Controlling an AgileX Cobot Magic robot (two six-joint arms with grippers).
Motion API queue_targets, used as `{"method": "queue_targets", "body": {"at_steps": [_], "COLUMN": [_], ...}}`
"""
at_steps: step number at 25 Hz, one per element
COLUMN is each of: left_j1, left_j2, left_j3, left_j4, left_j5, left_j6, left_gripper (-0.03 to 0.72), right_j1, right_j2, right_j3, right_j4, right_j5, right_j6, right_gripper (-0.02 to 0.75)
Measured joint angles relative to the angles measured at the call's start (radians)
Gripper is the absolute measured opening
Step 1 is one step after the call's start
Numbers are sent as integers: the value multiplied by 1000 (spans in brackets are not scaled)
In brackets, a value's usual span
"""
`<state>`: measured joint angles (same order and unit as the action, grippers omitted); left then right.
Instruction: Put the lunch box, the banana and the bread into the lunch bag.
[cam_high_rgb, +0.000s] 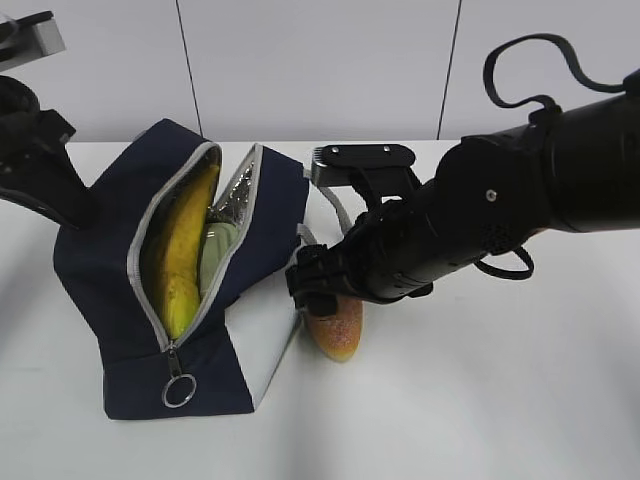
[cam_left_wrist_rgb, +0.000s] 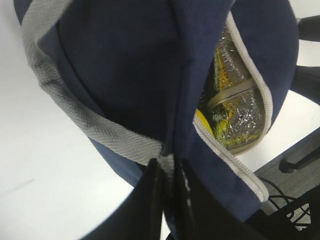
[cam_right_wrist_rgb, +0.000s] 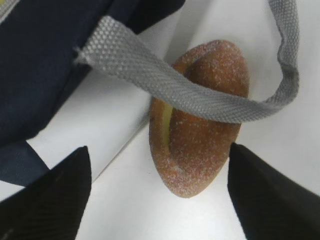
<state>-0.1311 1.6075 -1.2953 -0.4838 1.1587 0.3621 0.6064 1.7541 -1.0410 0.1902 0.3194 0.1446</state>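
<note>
The navy lunch bag (cam_high_rgb: 110, 260) lies on the table with its zipper open. The yellow banana (cam_high_rgb: 185, 250) and the sage-green lid of the lunch box (cam_high_rgb: 217, 255) show inside it. The golden-brown bread (cam_high_rgb: 337, 328) lies on the table against the bag's white lower panel. My right gripper (cam_right_wrist_rgb: 157, 150) is open and hangs just above the bread (cam_right_wrist_rgb: 200, 135), one finger on each side, not touching. A grey strap handle (cam_right_wrist_rgb: 165, 85) crosses over the bread. My left gripper (cam_left_wrist_rgb: 170, 167) is shut on the bag's fabric by a grey strap (cam_left_wrist_rgb: 90, 120) at the bag's far left.
The zipper's ring pull (cam_high_rgb: 178, 390) lies at the bag's near end. The silvery lining (cam_left_wrist_rgb: 240, 105) shows through the opening. The black toothed parts are my grippers. The white table (cam_high_rgb: 480, 400) extends to the right and front.
</note>
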Motion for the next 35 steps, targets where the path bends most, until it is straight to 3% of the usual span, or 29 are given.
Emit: {"method": "queue_targets", "body": {"at_steps": [16,20,25,30,35], "left_j1": [0,0,0,0,0], "left_j2": [0,0,0,0,0], "left_j3": [0,0,0,0,0], "left_j4": [0,0,0,0,0], "left_j5": [0,0,0,0,0], "left_j6": [0,0,0,0,0], "left_gripper": [21,21,21,21,21], "right_j1": [0,0,0,0,0], "right_j2": [130,137,139,139,140], "right_j3": [-81,-113,-194,-216,-216], "right_j4": [-45,-71,-168,-305,-342], "right_j5": [-43,15,157,217,217], "right_j6": [16,16,66,168,211], "right_gripper": [653,652,652,652,651]}}
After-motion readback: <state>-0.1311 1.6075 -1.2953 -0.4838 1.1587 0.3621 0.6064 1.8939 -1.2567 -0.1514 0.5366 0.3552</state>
